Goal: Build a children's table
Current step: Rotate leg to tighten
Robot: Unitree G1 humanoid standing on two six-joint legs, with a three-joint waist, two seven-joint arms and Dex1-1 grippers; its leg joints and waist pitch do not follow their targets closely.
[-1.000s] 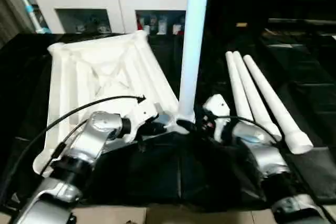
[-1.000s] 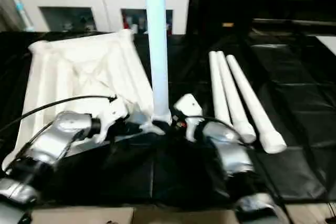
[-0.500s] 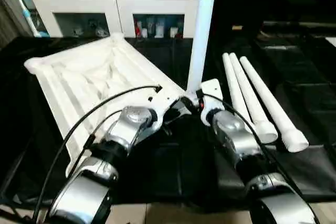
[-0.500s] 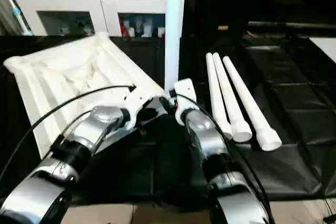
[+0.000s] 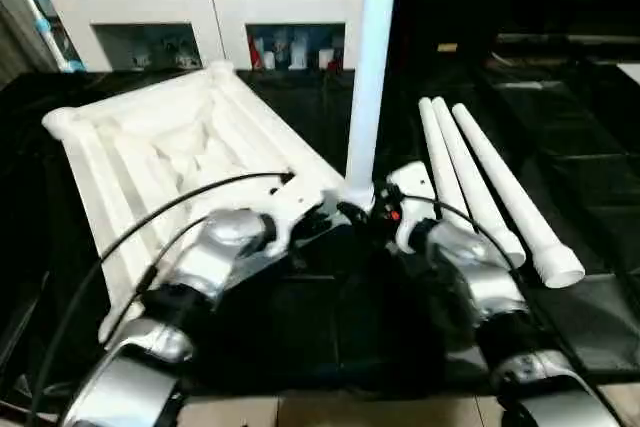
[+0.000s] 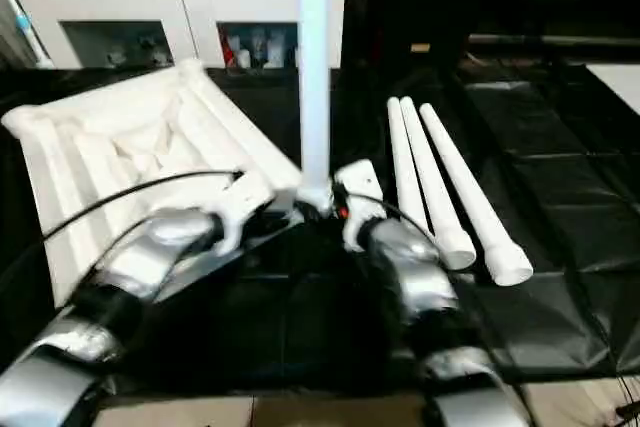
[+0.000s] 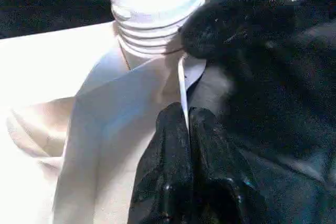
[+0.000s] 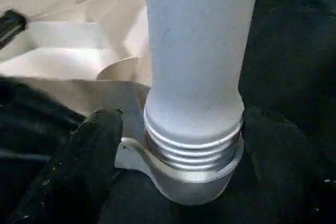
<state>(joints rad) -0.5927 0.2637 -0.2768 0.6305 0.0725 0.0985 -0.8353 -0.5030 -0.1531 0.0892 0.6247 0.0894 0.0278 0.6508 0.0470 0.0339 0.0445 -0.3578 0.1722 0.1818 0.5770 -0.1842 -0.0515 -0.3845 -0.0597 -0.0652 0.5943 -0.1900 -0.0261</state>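
Children's white plastic table top (image 5: 170, 157) lies ribbed side up on the black cloth-draped table (image 5: 590, 127), at 10 o'clock from the grippers. One tapered white tube leg (image 5: 368, 67) stands upright in its near corner socket. The right gripper (image 8: 173, 177) stands wide around the leg's threaded base. The left gripper (image 7: 186, 129) pinches a thin rim of the top beside the socket. Three loose white legs (image 5: 480, 187) lie at 2 o'clock.

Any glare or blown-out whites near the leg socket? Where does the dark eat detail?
Left wrist view: tabletop washes out to flat white; glints on the left gripper's fingers. Right wrist view: leg evenly lit, thread ridges readable. Left eye view: black cloth swallows detail below the forearms, sheen on its right side.
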